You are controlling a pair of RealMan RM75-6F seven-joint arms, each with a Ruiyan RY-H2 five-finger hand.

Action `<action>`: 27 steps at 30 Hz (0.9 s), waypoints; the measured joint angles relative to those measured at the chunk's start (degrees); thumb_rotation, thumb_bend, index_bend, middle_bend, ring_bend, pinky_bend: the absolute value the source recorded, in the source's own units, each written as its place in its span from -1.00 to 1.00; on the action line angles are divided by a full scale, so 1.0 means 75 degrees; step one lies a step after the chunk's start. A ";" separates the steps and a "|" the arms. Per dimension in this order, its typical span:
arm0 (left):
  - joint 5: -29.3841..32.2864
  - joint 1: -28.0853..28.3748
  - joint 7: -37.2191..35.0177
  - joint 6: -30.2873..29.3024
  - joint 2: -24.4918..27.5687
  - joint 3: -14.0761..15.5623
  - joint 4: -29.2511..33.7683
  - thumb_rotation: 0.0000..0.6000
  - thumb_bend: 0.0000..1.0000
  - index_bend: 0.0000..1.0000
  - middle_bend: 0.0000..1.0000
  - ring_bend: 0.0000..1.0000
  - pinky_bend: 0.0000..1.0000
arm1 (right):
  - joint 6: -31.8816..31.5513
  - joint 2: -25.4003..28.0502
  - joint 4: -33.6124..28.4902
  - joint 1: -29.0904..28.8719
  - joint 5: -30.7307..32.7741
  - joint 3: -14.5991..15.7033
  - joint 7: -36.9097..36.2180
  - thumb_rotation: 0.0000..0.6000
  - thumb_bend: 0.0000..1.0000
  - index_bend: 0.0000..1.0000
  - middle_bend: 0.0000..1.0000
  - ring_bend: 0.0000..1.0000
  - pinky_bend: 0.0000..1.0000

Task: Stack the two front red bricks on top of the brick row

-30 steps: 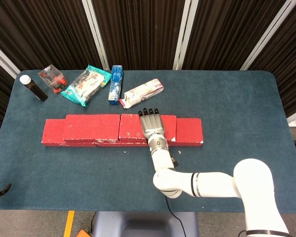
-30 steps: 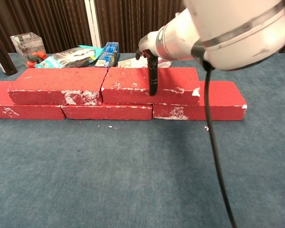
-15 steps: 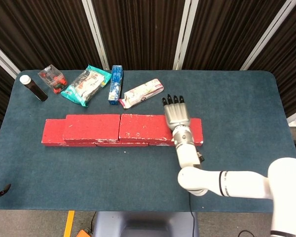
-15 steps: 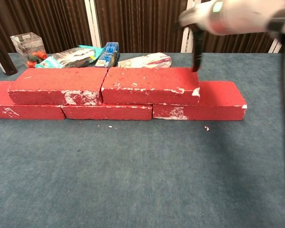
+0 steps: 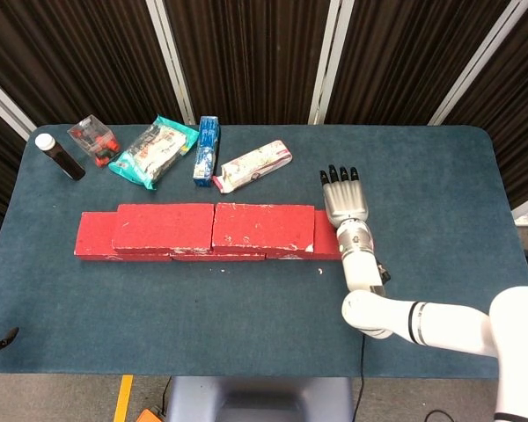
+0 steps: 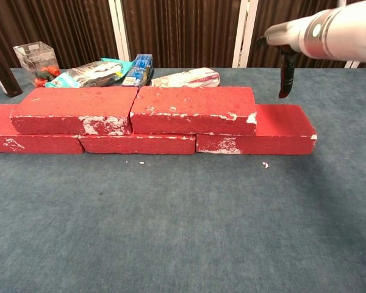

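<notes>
Two red bricks lie side by side on top of the red brick row (image 5: 86, 246) (image 6: 280, 125): the left top brick (image 5: 163, 227) (image 6: 73, 110) and the right top brick (image 5: 264, 227) (image 6: 192, 108). My right hand (image 5: 343, 198) (image 6: 285, 64) hovers flat above the row's right end, fingers stretched out, holding nothing and touching no brick. In the chest view one dark finger (image 6: 285, 82) hangs down above the right bottom brick. Of my left hand only dark fingertips (image 5: 2, 338) show at the left edge of the head view, off the table.
Along the table's far side lie a dark bottle (image 5: 60, 156), a clear box (image 5: 92, 139), a teal snack bag (image 5: 154, 151), a blue carton (image 5: 207, 148) and a white pack (image 5: 253, 165). Small pale crumbs (image 6: 265, 164) lie in front of the row.
My right hand has lifted off the right top brick and moved right, to above the row's right end. The brick stays in place on the row.
</notes>
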State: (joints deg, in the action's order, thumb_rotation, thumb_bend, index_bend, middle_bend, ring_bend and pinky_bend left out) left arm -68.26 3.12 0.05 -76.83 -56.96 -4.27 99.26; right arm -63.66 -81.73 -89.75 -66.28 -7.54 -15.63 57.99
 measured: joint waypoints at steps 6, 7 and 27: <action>-0.0027 0.0000 -0.0005 0.0006 0.0004 0.0003 0.0010 1.00 -0.54 -1.00 -1.00 -1.00 -0.94 | 0.0158 -0.0332 0.0383 -0.0018 -0.0092 0.0123 -0.0056 1.00 -1.00 -0.72 -0.79 -1.00 -1.00; -0.0037 0.0000 -0.0003 0.0006 0.0002 0.0009 0.0007 1.00 -0.54 -1.00 -1.00 -1.00 -0.94 | 0.0180 -0.0370 0.0432 -0.0020 -0.0102 0.0134 -0.0065 1.00 -1.00 -0.72 -0.80 -1.00 -1.00; -0.0022 -0.0031 -0.0121 0.0007 0.0037 -0.0009 -0.0022 1.00 -0.54 -1.00 -1.00 -1.00 -0.94 | 0.0302 -0.1069 0.1107 -0.0074 -0.0526 0.0114 -0.0268 1.00 -1.00 -0.72 -0.80 -1.00 -1.00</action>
State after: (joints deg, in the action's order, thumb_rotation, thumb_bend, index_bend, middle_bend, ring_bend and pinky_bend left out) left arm -68.43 2.88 -0.86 -76.77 -56.68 -4.34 99.10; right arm -61.39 -89.75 -81.45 -66.84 -11.49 -14.77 55.98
